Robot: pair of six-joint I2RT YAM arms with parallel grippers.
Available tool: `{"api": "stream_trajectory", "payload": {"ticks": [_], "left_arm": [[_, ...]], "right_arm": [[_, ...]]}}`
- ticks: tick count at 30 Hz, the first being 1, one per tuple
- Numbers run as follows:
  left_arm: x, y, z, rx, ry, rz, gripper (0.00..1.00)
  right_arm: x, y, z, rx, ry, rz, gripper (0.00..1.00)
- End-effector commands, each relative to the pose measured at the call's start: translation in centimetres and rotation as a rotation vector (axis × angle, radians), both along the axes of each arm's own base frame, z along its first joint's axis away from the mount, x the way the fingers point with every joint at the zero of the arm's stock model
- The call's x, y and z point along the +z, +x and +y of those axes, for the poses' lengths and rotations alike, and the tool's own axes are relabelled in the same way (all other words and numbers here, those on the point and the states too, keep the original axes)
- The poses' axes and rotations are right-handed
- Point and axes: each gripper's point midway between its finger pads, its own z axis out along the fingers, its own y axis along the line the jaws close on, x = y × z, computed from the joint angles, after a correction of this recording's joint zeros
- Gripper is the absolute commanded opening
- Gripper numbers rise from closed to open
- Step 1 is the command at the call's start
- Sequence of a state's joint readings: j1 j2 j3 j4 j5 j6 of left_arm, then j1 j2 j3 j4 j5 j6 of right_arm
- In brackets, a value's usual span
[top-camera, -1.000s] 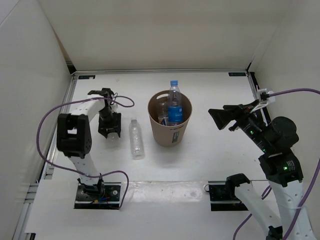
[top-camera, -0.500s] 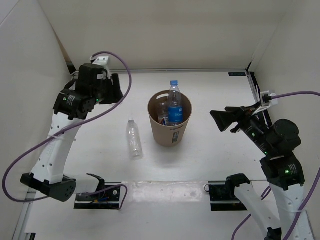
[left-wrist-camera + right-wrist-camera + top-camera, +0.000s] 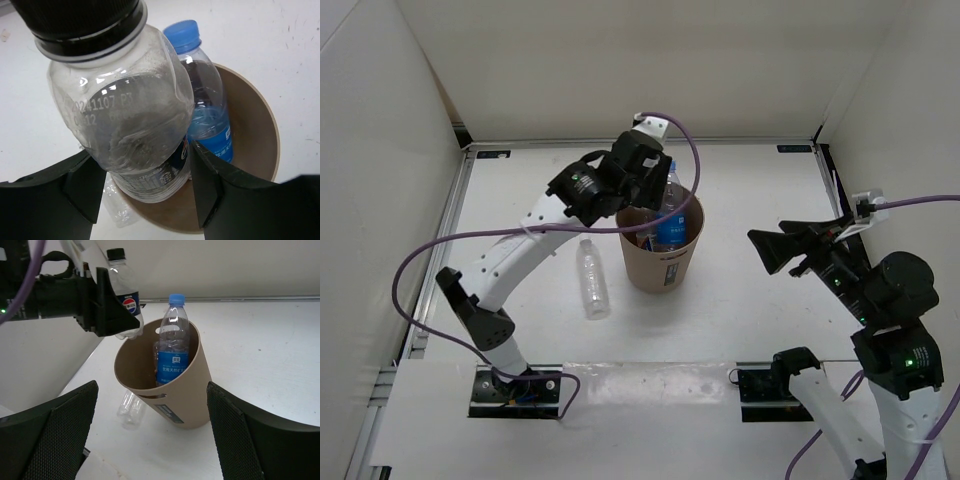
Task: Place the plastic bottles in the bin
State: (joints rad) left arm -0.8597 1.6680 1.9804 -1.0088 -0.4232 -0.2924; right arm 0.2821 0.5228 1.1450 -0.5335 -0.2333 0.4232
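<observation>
Left gripper (image 3: 145, 187): clamped on a clear plastic bottle with a black cap and a dark label (image 3: 131, 120), one black finger on each side of its lower body.

Held bottle: above the rim of the tan-brown round cardboard-like bin (image 3: 663, 262), cap uppermost and tilted in the right wrist view. Its base hung over the edge of the opening, and it was not down inside.

Bin: upright on the white table (image 3: 750, 180), near the middle, with a slot cut-out and a small dark grey label on the wall that faced the arms.

Blue-labelled bottle (image 3: 172, 347): a clear plastic bottle with a blue cap stood upright inside the bin. It leaned on the far wall, with its neck and cap above the rim.

Other contents: something reddish showed low in the bin beside the blue label in the top view, too hidden to name.

Plain clear bottle (image 3: 591, 277): lay on its side on the table just left of the bin, apart from it.

Right gripper (image 3: 762, 248): fingers spread wide with nothing between them, raised off the table well to the right of the bin and pointed toward it.
</observation>
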Motion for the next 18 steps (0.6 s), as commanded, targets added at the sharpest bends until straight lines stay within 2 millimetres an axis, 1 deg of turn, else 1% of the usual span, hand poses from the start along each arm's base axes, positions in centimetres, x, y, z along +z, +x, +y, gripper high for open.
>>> {"api": "stream_trajectory", "payload": {"ticks": [1, 3, 4, 5, 6, 7, 9, 13, 14, 16, 17, 18], "left_arm": [[1.5, 0.5, -0.8, 0.006, -0.033, -0.048, 0.41], [0.2, 0.7, -0.9, 0.011, -0.023, -0.038, 0.42], [0.2, 0.6, -1.0, 0.007, -0.028, -0.039, 0.42], [0.4, 0.7, -1.1, 0.007, -0.040, -0.049, 0.45], [-0.5, 0.8, -1.2, 0.010, -0.036, -0.039, 0.47], [-0.4, 0.8, -1.2, 0.012, -0.045, -0.044, 0.47], [-1.2, 0.7, -1.3, 0.010, -0.036, -0.034, 0.47], [-2.8, 0.7, -1.1, 0.015, -0.013, -0.010, 0.56], [-2.8, 0.7, -1.1, 0.015, -0.014, -0.011, 0.63], [-3.0, 0.6, -0.9, 0.030, -0.008, -0.010, 0.74], [-2.8, 0.6, -0.6, 0.035, -0.011, -0.014, 1.00], [-2.8, 0.6, -0.6, 0.037, -0.011, -0.012, 1.00]], "right_arm": [[1.3, -0.7, -0.6, -0.018, -0.021, -0.047, 0.90], [1.0, -0.8, -0.9, -0.027, -0.033, -0.041, 0.90], [0.7, -0.7, -0.9, -0.032, -0.038, -0.031, 0.90], [0.6, -0.7, -0.9, -0.032, -0.042, -0.029, 0.90], [0.5, -0.7, -1.1, -0.041, -0.040, -0.029, 0.90], [0.4, -0.7, -1.0, -0.038, -0.040, -0.028, 0.90], [0.6, -0.7, -1.0, -0.038, -0.042, -0.037, 0.90], [0.7, -0.7, -1.2, -0.043, -0.047, -0.040, 0.90], [0.6, -0.8, -1.2, -0.045, -0.051, -0.038, 0.90], [0.5, -0.8, -1.1, -0.040, -0.057, -0.037, 0.90], [0.4, -0.7, -1.3, -0.051, -0.058, -0.033, 0.90], [0.4, -0.7, -1.3, -0.054, -0.060, -0.032, 0.90]]}}
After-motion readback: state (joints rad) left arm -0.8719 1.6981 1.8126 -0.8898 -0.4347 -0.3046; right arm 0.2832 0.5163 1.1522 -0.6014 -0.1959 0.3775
